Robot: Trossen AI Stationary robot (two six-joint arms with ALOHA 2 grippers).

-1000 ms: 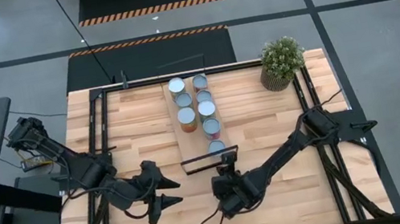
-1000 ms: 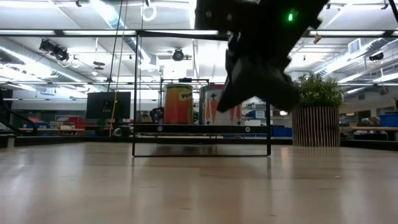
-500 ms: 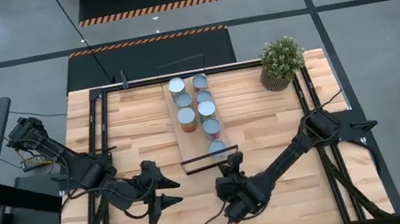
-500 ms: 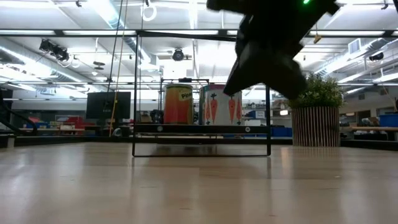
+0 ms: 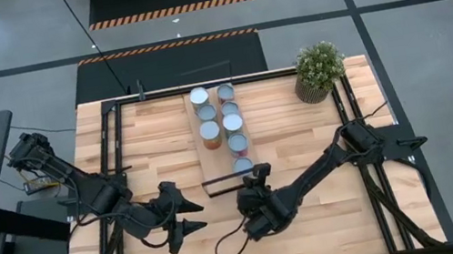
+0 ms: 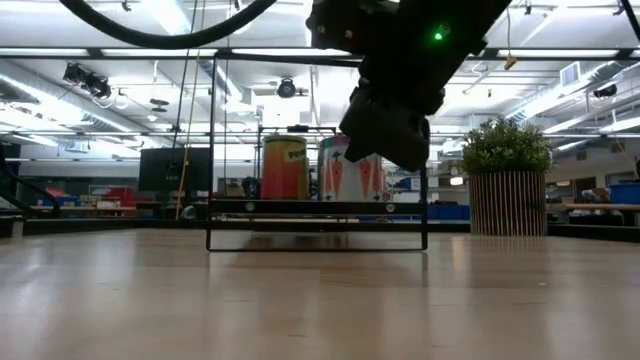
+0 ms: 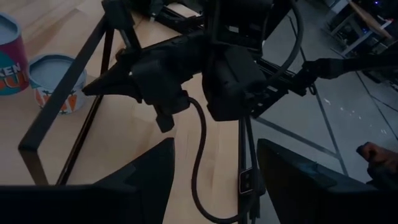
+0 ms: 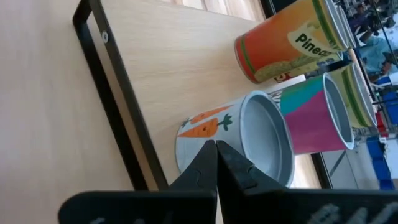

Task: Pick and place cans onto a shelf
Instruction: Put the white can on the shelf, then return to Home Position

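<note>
The light-wood shelf [image 5: 216, 153] lies in the middle of the table with several cans [image 5: 210, 131] standing on it in two rows. My right gripper [image 5: 259, 174] is shut, raised off the table at the shelf's near wire frame [image 8: 118, 93]. It points at the nearest can, a white one with carrots [image 8: 211, 127]. An orange can [image 8: 280, 43] and a pink and teal one [image 8: 311, 118] stand behind it. My left gripper [image 5: 190, 219] is open and empty near the table's front left. My right gripper's shut fingertips [image 8: 216, 152] stand right in front of the carrot can's rim [image 8: 249, 124], slanting in from the table's near side. I cannot tell whether they touch the can or the wire frame.
A potted green plant [image 5: 319, 70] stands at the table's far right corner. Black rails [image 5: 111, 155] run along the table's left and right sides. A loose black cable [image 5: 227, 242] loops below my right wrist. Bare wood lies on both sides of the shelf.
My right gripper has swung first a little toward the table's right edge, then back toward the left and the far edge. It now stands closer to the shelf's near frame and the carrot can. Its fingers stay shut.
</note>
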